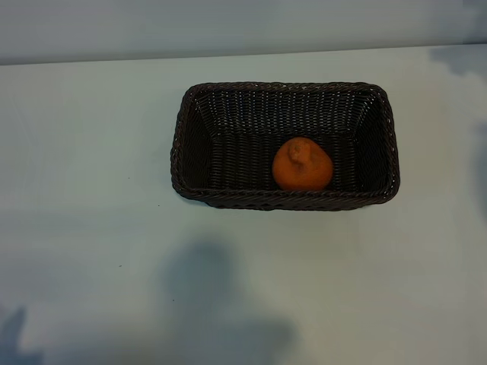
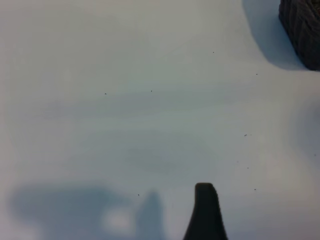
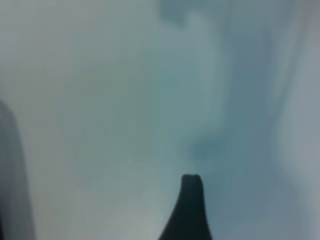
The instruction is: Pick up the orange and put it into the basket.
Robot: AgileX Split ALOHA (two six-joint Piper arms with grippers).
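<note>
The small round bright-orange fruit (image 1: 302, 164) sits inside the rectangular dark-brown woven wicker basket (image 1: 196, 99), on its floor near the front wall, right of centre. The basket stands on the pale table (image 1: 84, 152). Neither arm shows from outside. Both grippers stand wide apart over bare table, holding nothing, though the right wrist view seems blurred.

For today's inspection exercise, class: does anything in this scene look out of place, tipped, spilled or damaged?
Nothing stands out. The small round bright-orange fruit rests inside the rectangular dark-brown woven wicker basket, which sits upright and intact on the pale table.
</note>
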